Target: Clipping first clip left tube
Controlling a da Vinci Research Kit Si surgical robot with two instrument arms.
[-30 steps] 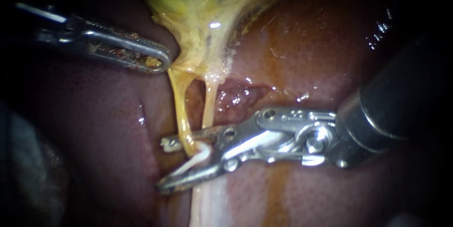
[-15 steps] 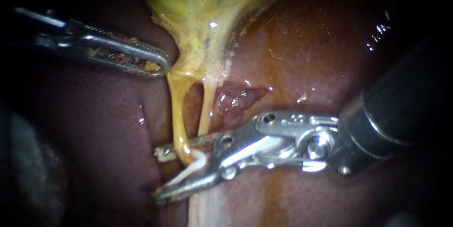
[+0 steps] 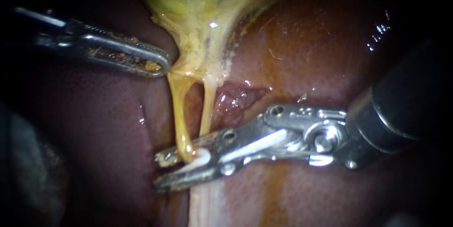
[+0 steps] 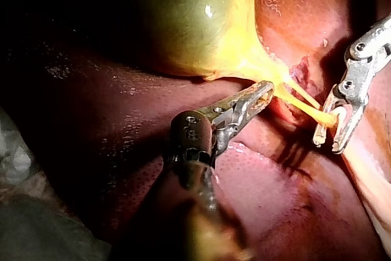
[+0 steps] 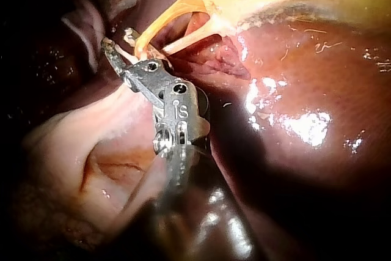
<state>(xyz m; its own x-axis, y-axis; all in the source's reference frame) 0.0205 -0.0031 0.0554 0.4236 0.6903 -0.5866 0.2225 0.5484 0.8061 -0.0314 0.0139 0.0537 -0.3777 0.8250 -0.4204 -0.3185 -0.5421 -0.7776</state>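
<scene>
— Largest first?
— Liver (image 3: 330, 52), dark red and wet, filling the field. On it at the far side, gallbladder (image 3: 207, 14), yellow-green, tapering to a neck toward the near side.
— Instruments?
— Right instrument (image 3: 158, 172) in from the right, lying crosswise over the liver, jaws reaching left. Left instrument (image 3: 160, 64) in from the left, farther off, jaws closed on the left edge of the gallbladder neck, seemingly to keep it taut.
— Tubes?
— Two, strung from the neck, running far to near. Left tube (image 3: 178, 113) amber. Right tube (image 3: 206, 109) paler, just beside it on the right.
— Where against the right jaws?
— Left tube between them at its near end, long axis roughly square to theirs. Right tube meeting the far jaw closer to the hinge. Inside the bite or behind it, impossible to tell.
— Jaw state?
— Narrowed to a slim wedge, tips apart, gripping a white clip (image 3: 200, 157) folded around the left tube.
— Next?
— Probably a full squeeze. Right instrument alone in place for it, with no travel needed, only closing square to the tube.
</scene>
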